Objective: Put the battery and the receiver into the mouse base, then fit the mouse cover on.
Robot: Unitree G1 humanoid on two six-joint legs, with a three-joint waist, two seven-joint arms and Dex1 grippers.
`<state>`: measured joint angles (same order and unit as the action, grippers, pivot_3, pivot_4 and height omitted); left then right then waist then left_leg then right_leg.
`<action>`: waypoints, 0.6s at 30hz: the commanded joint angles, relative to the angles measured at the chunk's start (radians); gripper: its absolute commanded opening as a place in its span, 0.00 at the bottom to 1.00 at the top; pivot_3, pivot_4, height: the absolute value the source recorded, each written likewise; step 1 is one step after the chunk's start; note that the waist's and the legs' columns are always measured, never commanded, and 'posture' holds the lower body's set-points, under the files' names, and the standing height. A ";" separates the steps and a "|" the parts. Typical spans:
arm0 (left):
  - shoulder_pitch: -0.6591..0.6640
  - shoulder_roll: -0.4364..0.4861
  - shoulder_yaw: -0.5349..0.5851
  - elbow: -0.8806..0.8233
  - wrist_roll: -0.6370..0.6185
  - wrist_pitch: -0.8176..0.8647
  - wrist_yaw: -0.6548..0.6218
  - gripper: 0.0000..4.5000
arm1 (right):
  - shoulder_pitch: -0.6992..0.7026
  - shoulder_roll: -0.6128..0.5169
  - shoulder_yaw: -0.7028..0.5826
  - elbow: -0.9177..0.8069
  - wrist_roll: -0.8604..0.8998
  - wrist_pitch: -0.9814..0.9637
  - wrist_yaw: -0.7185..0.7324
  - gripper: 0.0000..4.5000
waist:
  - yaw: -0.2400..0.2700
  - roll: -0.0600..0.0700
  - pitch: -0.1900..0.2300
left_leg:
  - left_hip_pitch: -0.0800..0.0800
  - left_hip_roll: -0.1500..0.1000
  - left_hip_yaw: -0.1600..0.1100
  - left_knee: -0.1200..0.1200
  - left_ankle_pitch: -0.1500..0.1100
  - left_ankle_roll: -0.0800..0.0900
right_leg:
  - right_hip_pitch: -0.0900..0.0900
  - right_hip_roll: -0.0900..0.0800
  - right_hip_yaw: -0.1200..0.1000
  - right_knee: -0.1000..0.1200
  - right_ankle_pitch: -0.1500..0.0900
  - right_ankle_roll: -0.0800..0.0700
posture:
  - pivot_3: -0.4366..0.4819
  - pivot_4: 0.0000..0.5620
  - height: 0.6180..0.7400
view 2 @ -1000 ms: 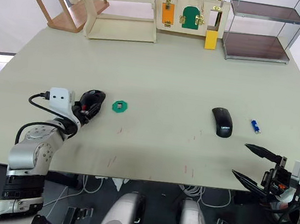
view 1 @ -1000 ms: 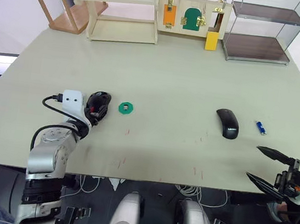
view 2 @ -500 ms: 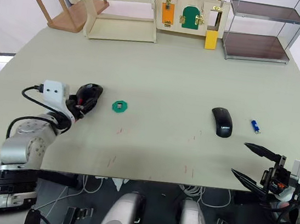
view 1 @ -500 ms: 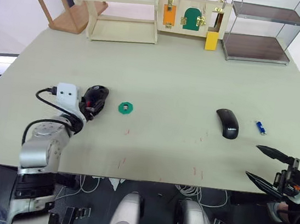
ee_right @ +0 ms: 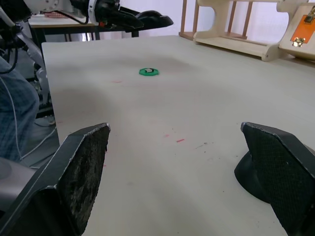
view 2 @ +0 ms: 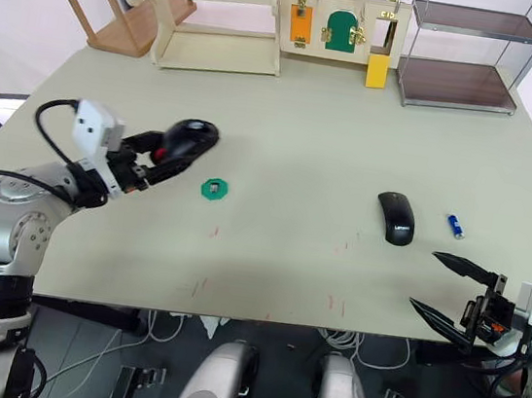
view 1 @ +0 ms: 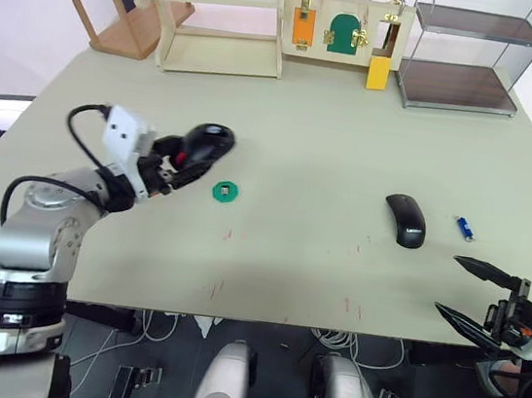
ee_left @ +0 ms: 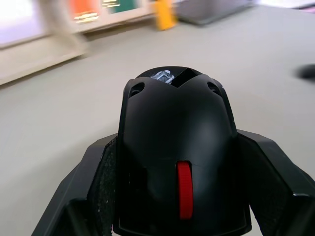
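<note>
Gripping the mouse base [view 1: 205, 141], the left gripper [view 1: 181, 160] holds it lifted clear of the table [view 1: 333, 139], its two black fingers pressed to either flank of the shell. Mouse base: black oval shell, red wheel [ee_left: 184, 189] set along its centre line, small clear part at a notch in the far end.

Green disc [view 1: 224, 191]: flat, scalloped edge, lying on the table just beside and below the raised base, with a tiny dark grey square, the receiver [view 2: 212, 188], sitting at its centre.

Mouse cover [view 1: 405, 219]: smooth glossy black dome, closed face up, lying on the right half of the table.

Battery [view 1: 463, 226]: small blue cylinder, on the table near the cover, towards the right edge.

Right gripper [view 1: 474, 297]: fingers spread wide and empty, at the near right table edge.
</note>
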<state>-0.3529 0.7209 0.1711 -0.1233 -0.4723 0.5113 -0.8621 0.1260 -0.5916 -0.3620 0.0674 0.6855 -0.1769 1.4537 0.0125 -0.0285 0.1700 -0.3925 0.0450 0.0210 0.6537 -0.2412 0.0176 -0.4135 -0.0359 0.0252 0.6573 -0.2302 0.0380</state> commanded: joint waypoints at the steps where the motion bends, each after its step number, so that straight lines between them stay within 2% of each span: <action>1: -0.040 0.006 -0.069 -0.038 -0.019 -0.031 -0.106 0.65 | 0.000 -0.001 -0.016 -0.018 0.014 -0.004 -0.003 1.00 | -0.002 0.000 0.000 | 0.000 0.000 0.000 0.000 0.000 0.000 | 0.000 0.000 0.000 0.000 0.000 0.000 | 0.48 0.27 1.00; 7: -0.094 -0.011 -0.247 0.019 0.047 -0.119 -0.279 0.65 | 0.002 0.000 -0.019 -0.031 0.015 -0.004 -0.010 1.00 | -0.005 0.001 0.000 | 0.000 0.000 0.000 0.000 0.000 0.000 | 0.000 0.001 0.000 0.000 -0.001 0.002 | 0.48 0.27 1.00; 13: -0.095 -0.025 -0.349 0.125 0.117 -0.229 -0.404 0.65 | 0.011 0.000 -0.021 -0.057 0.019 0.001 -0.024 1.00 | -0.007 0.001 0.001 | 0.000 0.000 0.000 0.000 0.000 0.000 | 0.000 0.001 0.000 0.000 -0.001 0.002 | 0.48 0.27 1.00; 18: -0.094 -0.041 -0.398 0.222 0.177 -0.312 -0.455 0.65 | 0.018 -0.003 -0.026 -0.064 0.022 0.001 -0.028 1.00 | -0.005 0.001 0.001 | 0.000 0.000 0.000 0.000 0.000 0.000 | 0.000 0.001 0.000 0.000 -0.001 0.002 | 0.48 0.27 1.00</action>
<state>-0.4397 0.6866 -0.2185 0.0936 -0.3075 0.2387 -1.2980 0.1426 -0.5874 -0.3626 0.0340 0.6889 -0.1754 1.4306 0.0074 -0.0273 0.1708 -0.3928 0.0452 0.0208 0.6540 -0.2411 0.0178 -0.4137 -0.0350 0.0257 0.6574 -0.2316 0.0401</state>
